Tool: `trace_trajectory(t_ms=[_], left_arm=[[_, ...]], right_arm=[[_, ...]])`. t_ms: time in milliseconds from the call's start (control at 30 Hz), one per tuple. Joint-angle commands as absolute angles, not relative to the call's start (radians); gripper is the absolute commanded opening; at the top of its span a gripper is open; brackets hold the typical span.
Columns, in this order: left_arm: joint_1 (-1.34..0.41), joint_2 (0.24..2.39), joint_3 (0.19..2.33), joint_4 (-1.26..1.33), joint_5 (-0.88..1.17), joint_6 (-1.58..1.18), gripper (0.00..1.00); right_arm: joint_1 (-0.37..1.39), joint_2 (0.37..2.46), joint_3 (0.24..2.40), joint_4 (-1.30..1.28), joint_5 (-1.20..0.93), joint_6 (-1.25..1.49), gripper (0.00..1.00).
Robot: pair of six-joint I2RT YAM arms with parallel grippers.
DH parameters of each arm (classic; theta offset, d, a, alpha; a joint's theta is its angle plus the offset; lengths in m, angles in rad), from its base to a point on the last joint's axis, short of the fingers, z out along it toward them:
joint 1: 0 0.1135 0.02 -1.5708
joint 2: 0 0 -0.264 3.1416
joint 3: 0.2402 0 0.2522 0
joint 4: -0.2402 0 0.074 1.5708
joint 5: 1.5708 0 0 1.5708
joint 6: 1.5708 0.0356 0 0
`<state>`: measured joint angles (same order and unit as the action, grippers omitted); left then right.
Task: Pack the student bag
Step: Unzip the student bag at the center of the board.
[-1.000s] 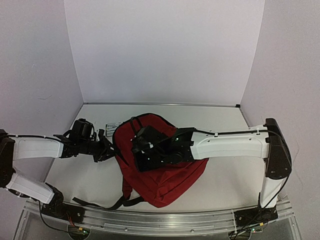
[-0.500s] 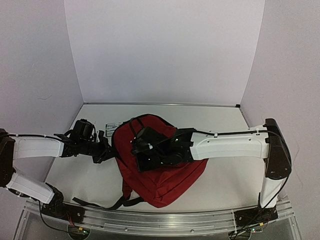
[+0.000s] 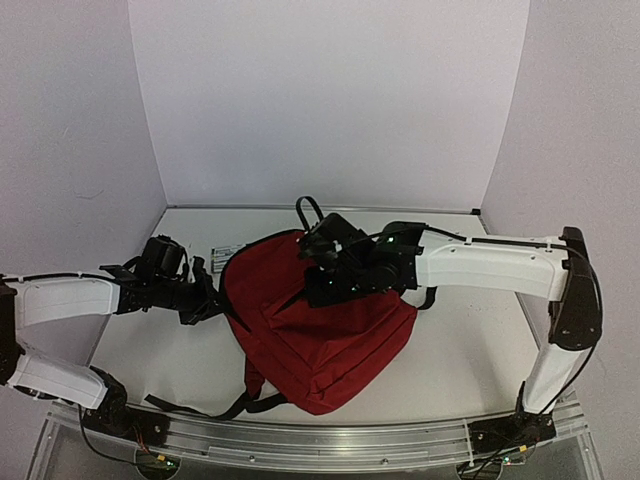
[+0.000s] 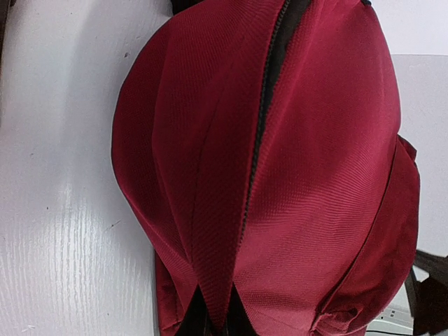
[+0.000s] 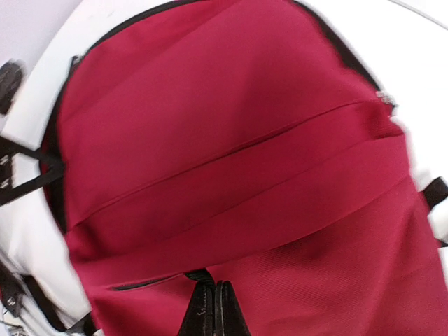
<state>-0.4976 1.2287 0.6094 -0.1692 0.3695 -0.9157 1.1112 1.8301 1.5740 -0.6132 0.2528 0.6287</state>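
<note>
Student bag: the red student bag (image 3: 320, 345) is laid front-up in the middle of the white surface (image 3: 450, 370). Its top is turned toward the far wall, and black straps (image 3: 225, 412) are trailed toward the near edge.
Left pincer: the left pincer (image 4: 210, 318) is closed on a ridge of red fabric at the bag's left flank, just beside the black zipper (image 4: 269, 105). The fold is seen pinched between the tips.
Right pincer: the right pincer (image 5: 215, 308) is closed against the front panel near the bag's top, next to a short black zipper end. The black zipper pull is judged to be held, though the contact is hidden by the tips.
Reason for the hold: the left grip is judged to be used so that the cloth is kept taut and steady for the zipper to be worked.
Zipper: it is seen shut along the stretch shown, so nothing is judged packed yet.
Carry loop: the black carry loop (image 3: 305, 212) is raised above the right pincer.
Other item: a flat printed item (image 3: 228, 251) is seen on the surface beyond the left pincer, outside the bag and too small to be identified.
</note>
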Motion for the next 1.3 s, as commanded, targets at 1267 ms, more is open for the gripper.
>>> trace_trajectory(t_ms=[1267], left_arm=[[-0.776,1.261,0.717,-0.196,0.618,-0.646,0.0]], right_arm=[[0.724,2.169,1.985,-0.527,0.243,0.322,0.0]])
